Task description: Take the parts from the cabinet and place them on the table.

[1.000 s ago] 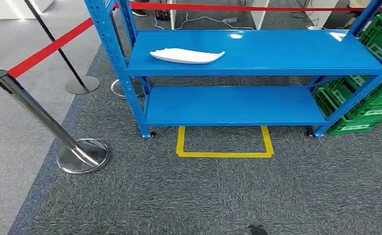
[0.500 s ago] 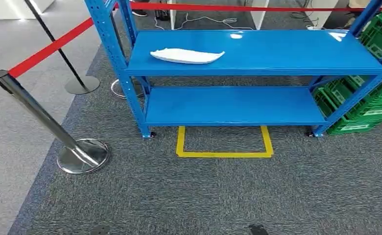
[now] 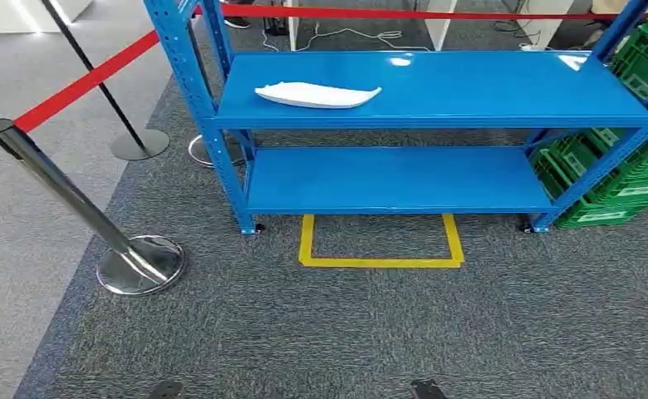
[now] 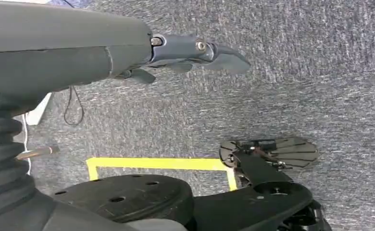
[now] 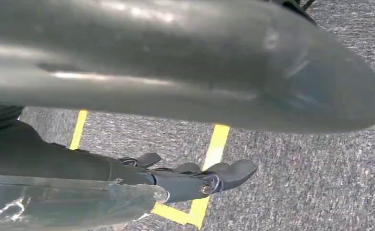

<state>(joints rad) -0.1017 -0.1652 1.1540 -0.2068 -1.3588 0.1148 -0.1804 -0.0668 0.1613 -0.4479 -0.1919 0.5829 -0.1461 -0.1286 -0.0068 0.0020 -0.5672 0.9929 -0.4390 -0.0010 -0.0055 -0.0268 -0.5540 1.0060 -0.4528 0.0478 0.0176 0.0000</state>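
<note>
A long white moulded part (image 3: 316, 94) lies on the left half of the upper shelf of a blue metal rack (image 3: 487, 91) straight ahead in the head view. The lower shelf (image 3: 395, 179) is bare. My left hand (image 4: 195, 50) hangs over grey carpet in the left wrist view, fingers stretched out and holding nothing. In the right wrist view my right hand (image 5: 195, 178) hangs the same way, fingers straight and apart, above a yellow tape line (image 5: 214, 144). Both hands are far from the rack.
A yellow tape square (image 3: 380, 262) marks the carpet just in front of the rack. A chrome stanchion (image 3: 134, 262) with a red belt (image 3: 88, 79) stands at the left. Stacked green crates (image 3: 628, 166) sit against the rack's right end.
The rack and the white part have not moved. Only the dark shapes at the bottom edge of the head view have shifted slightly left.
</note>
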